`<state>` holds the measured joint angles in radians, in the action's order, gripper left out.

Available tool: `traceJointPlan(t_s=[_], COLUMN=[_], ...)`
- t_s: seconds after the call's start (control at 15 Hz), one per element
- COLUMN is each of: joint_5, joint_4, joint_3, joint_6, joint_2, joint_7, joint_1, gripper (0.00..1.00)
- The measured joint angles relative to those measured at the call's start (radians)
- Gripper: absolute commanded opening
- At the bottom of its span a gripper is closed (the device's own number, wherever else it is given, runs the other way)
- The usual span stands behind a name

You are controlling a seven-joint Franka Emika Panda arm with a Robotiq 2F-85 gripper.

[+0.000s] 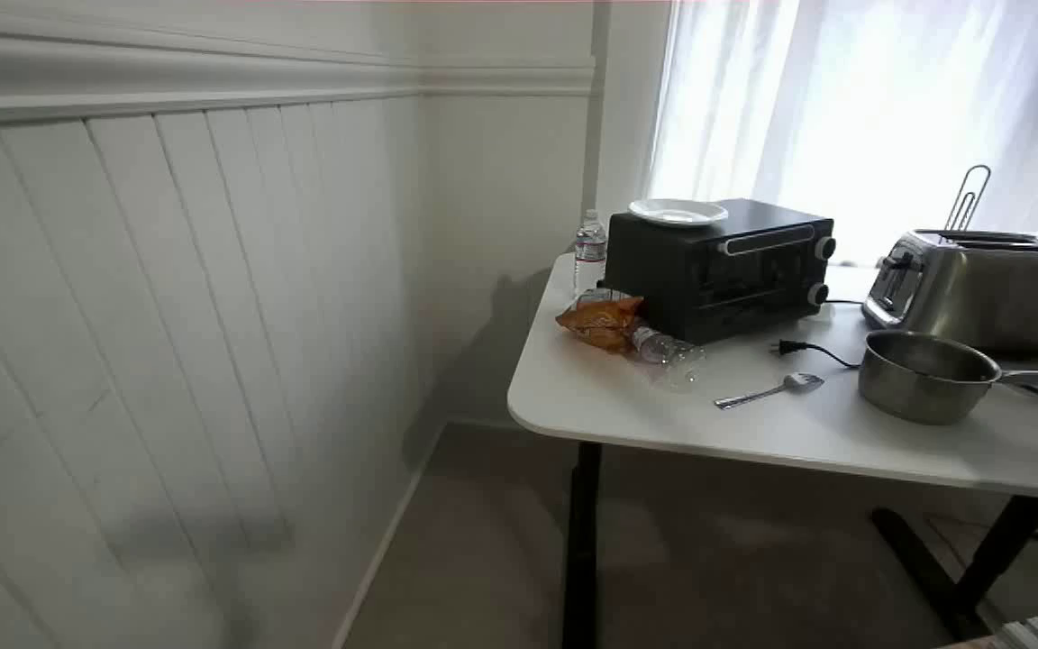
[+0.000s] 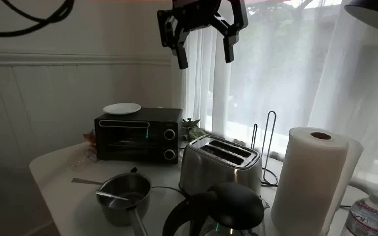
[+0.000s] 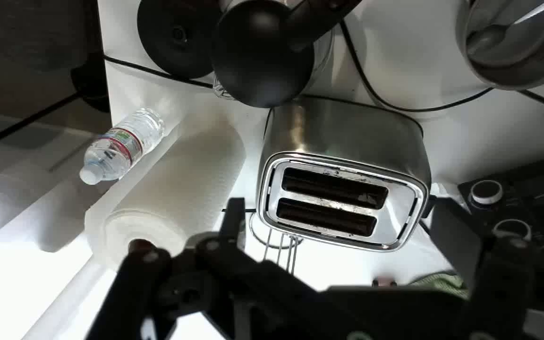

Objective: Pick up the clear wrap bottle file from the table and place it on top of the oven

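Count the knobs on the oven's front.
2: the upper knob and the lower knob, one above the other at the picture-right end of the oven in an exterior view; none looks hidden.

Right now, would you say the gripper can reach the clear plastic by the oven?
Probably, after moving across: the gripper is open and the clear plastic looks uncovered in front, though the snack bag and oven crowd it.
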<state>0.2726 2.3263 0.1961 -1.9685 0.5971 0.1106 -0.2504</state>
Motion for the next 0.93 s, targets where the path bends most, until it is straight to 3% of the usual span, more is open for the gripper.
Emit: traceJointPlan(t_s=[0.73,0.93], joint_5=[-0.001,-0.019], joint_4=[-0.001,0.003], joint_3=[0.000,-0.014], joint_6=[0.000,0.000], joint_2=[-0.001,-0.006], joint_7=[0.000,-0.001], joint_1=[0.002,0.046], gripper=[1.00,1.00])
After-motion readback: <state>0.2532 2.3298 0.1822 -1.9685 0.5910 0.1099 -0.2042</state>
